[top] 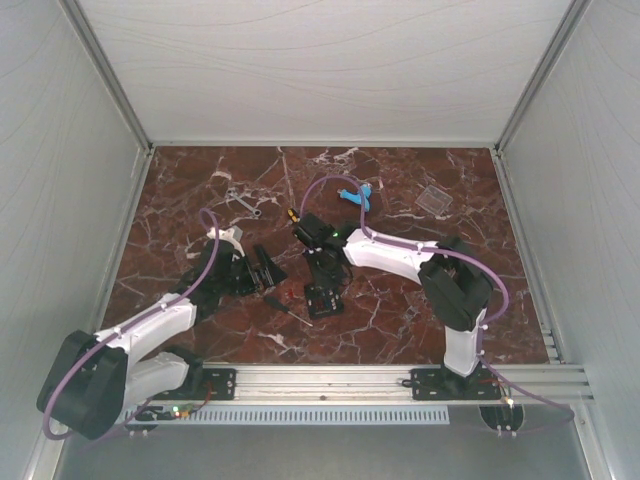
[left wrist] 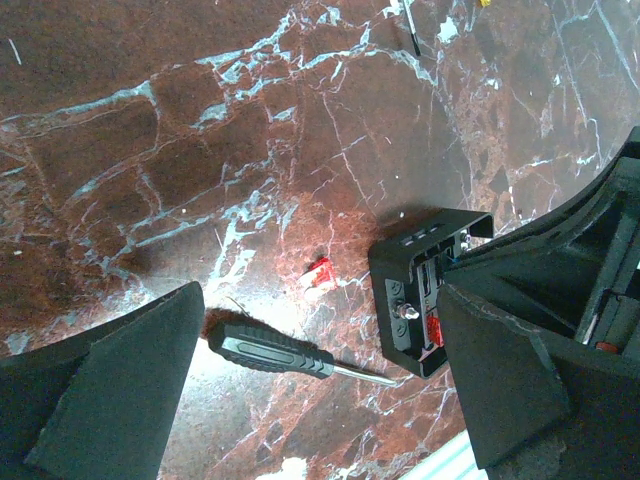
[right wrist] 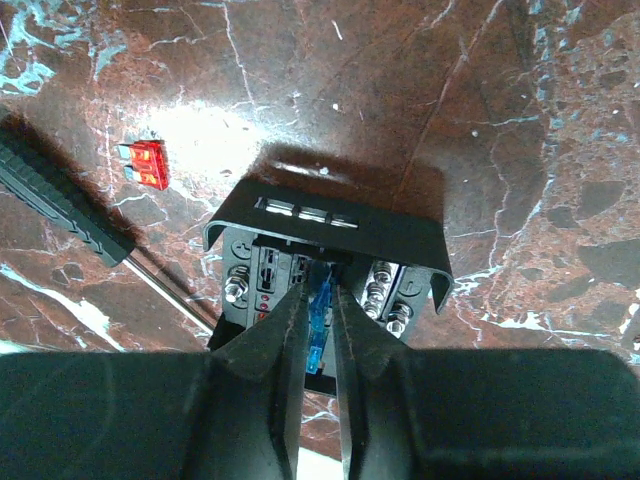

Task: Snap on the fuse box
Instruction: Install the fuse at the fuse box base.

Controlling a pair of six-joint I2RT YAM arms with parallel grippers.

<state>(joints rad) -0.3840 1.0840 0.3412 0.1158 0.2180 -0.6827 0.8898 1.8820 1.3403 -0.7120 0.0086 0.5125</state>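
Observation:
The fuse box point(top: 323, 299) is a small black square box, open-topped, on the marble near the table's front centre. Its clear cover point(top: 435, 198) lies apart at the back right. My right gripper point(right wrist: 320, 297) is shut on a small blue fuse point(right wrist: 320, 325) and holds it down among the slots and studs of the fuse box point(right wrist: 330, 235). My left gripper point(left wrist: 318, 325) is open and empty above the table, left of the fuse box point(left wrist: 425, 295). In the top view the left gripper point(top: 255, 268) sits just left of the right gripper point(top: 322, 272).
A black-handled screwdriver point(left wrist: 270, 350) lies in front of my left gripper, its tip near the box. A loose red fuse point(left wrist: 320, 272) lies beside it, and also shows in the right wrist view point(right wrist: 150, 163). A light-blue piece point(top: 358, 195) and a wrench point(top: 243, 200) lie farther back.

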